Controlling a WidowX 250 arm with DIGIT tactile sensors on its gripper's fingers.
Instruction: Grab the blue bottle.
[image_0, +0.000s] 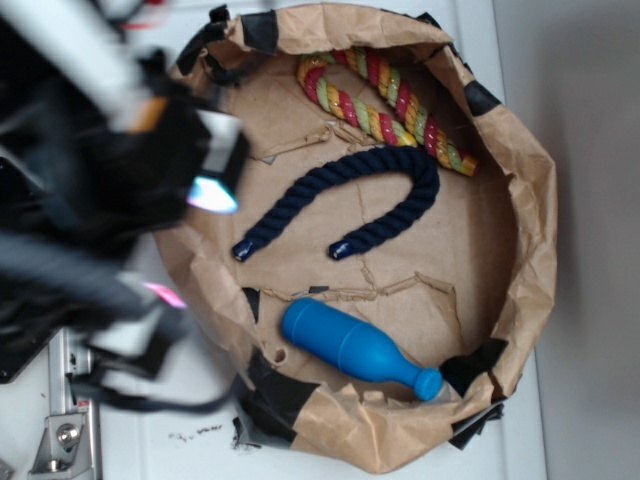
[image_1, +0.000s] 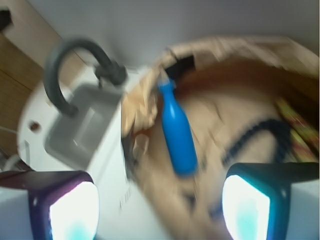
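Wrist view first: we are looking past our two fingertips (image_1: 75, 210), which are glowing pale at the bottom corners of a blurred frame and standing wide apart with nothing between them, so we are recording the gripper (image_1: 160, 210) as spread and empty. Just beyond the gap, the blue bottle (image_1: 177, 132) is lying on its side inside the brown paper basin (image_1: 235, 50), its narrow capped neck pointing away from us toward the basin's crumpled wall. To the left, outside the basin, a grey sink with a dark curved faucet (image_1: 65, 75) is set in the white table (image_1: 30, 135).

Turning to the exterior view, we are seeing the gripper (image_0: 200, 180) as a blurred dark mass over the basin's left rim (image_0: 200, 260), well apart from the bottle (image_0: 355, 345), which is resting near the lower wall with its cap against black tape. Farther in, a navy rope (image_0: 350, 195) is lying bent in a U at the centre. Beyond it, a multicoloured rope (image_0: 385, 105) is lying against the upper wall.
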